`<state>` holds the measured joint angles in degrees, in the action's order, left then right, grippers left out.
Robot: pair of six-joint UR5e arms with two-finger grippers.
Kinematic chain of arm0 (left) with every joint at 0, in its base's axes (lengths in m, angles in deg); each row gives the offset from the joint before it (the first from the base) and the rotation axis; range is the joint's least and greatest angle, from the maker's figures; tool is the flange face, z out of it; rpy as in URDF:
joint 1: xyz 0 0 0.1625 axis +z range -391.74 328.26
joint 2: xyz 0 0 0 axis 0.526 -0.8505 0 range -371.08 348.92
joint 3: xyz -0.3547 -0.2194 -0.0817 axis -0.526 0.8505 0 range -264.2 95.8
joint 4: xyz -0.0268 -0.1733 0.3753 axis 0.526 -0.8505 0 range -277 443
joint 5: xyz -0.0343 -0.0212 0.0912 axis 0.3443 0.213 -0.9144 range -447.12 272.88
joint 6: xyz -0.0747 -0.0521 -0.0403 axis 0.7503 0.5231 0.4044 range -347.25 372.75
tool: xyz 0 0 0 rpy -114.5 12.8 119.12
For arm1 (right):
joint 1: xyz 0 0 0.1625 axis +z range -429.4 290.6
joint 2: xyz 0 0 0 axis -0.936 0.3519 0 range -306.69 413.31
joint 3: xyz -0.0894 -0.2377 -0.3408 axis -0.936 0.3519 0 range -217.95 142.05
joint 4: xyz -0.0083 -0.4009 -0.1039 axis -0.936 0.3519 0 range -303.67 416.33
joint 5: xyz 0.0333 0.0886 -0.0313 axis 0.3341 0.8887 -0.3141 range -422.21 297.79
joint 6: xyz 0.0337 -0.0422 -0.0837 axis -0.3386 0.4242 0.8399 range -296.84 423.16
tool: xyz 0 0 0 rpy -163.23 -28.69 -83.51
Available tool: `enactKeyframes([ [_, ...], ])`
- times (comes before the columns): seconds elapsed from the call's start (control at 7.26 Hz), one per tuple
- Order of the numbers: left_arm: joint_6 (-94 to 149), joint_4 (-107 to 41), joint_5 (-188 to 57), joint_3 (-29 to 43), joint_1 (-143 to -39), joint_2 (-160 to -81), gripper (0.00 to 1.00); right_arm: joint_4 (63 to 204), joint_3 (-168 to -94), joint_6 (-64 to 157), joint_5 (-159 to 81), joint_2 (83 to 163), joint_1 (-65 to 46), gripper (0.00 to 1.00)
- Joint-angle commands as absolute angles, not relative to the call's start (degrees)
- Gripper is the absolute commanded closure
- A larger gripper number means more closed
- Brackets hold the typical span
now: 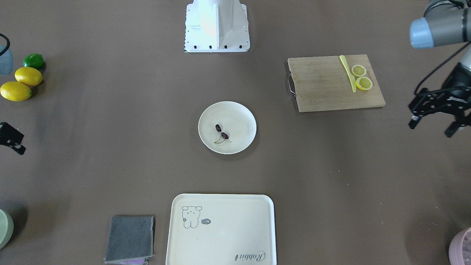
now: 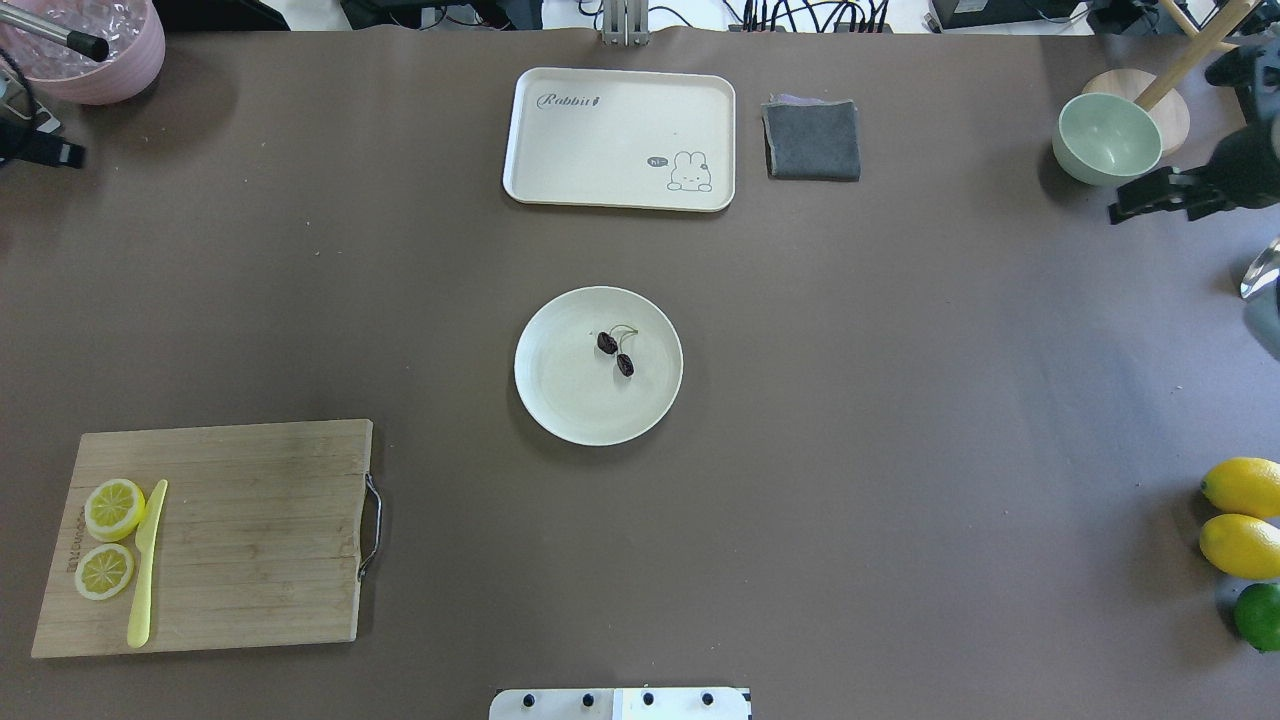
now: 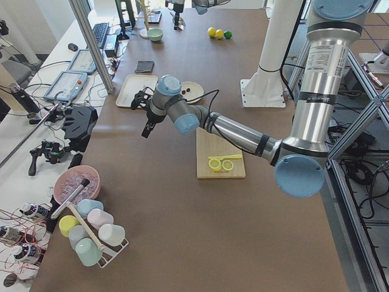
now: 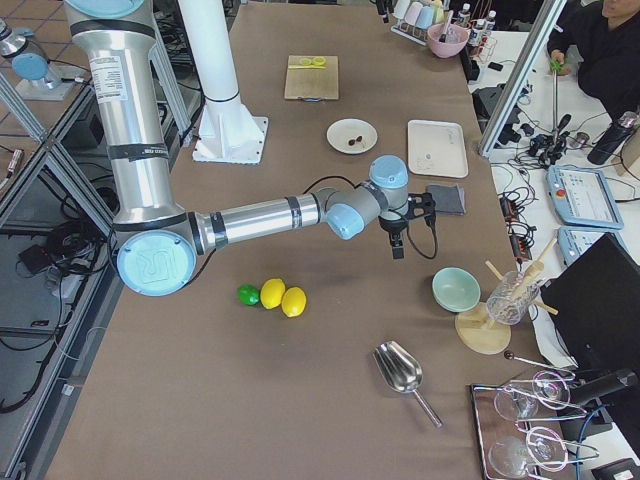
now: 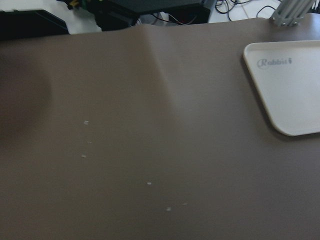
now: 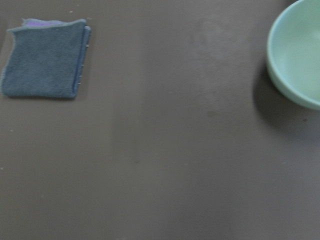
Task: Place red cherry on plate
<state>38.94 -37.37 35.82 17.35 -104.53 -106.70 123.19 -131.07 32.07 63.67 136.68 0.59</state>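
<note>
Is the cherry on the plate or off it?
On it. The red cherry rests on the plate, inside its rim, slightly off center.

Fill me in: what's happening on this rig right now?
The red cherry lies on the plate at the middle of the table, so the placing looks done. Neither arm is handling anything. The left gripper hangs open and empty out past the cutting board. The right gripper hangs beside the green bowl; it is open too.
</note>
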Motion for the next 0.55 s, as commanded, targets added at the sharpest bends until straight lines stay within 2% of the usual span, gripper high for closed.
enactKeyframes([
  [0.0, 33.4, -37.85, 36.54, 13.64, -110.65, -102.41, 0.02, 133.19, -128.93, 52.0, 64.17, 140.75, 9.75, 0.0],
  [0.41, 30.18, -35.75, 39.77, 9.06, -117.16, -101.08, 0.02, 145.85, -128.38, 68.14, 68.79, 142.17, 21.45, 0.0],
])
